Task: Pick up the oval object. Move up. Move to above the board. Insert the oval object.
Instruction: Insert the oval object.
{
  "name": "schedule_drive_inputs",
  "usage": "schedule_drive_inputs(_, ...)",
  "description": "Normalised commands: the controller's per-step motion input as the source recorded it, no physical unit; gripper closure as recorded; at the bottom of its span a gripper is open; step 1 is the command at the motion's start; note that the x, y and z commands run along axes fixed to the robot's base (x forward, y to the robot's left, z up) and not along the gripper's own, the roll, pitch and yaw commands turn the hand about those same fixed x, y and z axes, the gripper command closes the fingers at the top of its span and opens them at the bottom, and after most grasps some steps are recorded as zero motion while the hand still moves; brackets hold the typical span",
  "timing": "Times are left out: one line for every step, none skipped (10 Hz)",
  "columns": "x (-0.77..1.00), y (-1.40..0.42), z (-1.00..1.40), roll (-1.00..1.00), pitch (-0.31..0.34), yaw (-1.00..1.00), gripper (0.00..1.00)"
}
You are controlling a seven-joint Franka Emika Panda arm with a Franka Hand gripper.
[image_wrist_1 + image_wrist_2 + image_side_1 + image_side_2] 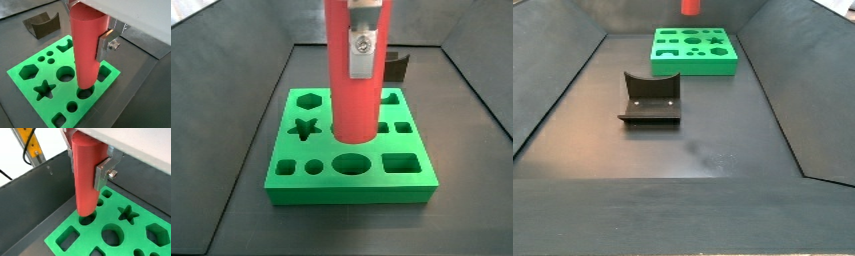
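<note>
The tabletop [714, 150] is a dark grey floor enclosed by sloped dark walls.

The board [291, 185] is a bright green thick rectangular slab lying flat on the tabletop. Its upper face carries dark cut-outs, among them a hexagon, a star, circles and squares. In a side view it sits at the far end of the enclosure [695, 66].

The fixture [649, 100], a dark L-shaped bracket on a base plate, stands on the tabletop apart from the board.

The oval object [354, 90] is a smooth red rod with a rounded cross-section and a plain, unmarked surface. Its long axis is vertical, upright over the board. In both wrist views its lower end hovers over a dark cut-out near the board's edge [85, 75] [87, 188]; it has not yet entered the cut-out. In a side view only its lower tip shows above the board [690, 8].

The tool [101, 44] is at the upper part of the oval object, above the board. A flat silver finger [103, 173] lies against the side of the rod, and a finger plate [364, 45] shows on its face in a side view. The tool is clamped on the oval object.
</note>
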Motion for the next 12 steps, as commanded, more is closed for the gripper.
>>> schedule_drive_inputs(0.0, 0.0, -0.37, 0.11, 0.0, 0.0, 1.0)
schedule_drive_inputs(0.05, -0.05, -0.43, 0.13, 0.0, 0.0, 1.0)
schedule_drive_inputs(0.13, -0.13, -0.43, 0.2, 0.0, 0.1, 1.0)
schedule_drive_inputs(0.42, -0.2, -0.04, 0.31, 0.179, 0.23, 1.0)
schedule_drive_inputs(0.41, -0.23, -0.02, 0.38, 0.24, 0.2, 1.0)
schedule_drive_inputs(0.38, -0.24, -0.02, 0.4, 0.244, 0.19, 1.0)
schedule_drive_inputs(0.37, -0.19, -0.02, 0.37, 0.237, 0.19, 1.0)
schedule_drive_inputs(0.33, -0.16, -0.06, 0.45, 0.263, 0.18, 1.0)
schedule_drive_inputs(0.14, -0.09, 0.0, 0.11, 0.066, -0.01, 1.0)
schedule_drive_inputs(0.21, -0.13, -0.07, 0.05, 0.004, 0.0, 1.0)
schedule_drive_inputs(0.36, -0.15, -0.34, 0.0, 0.0, 0.0, 1.0)
schedule_drive_inputs(0.27, -0.1, -0.44, 0.03, -0.004, 0.0, 1.0)
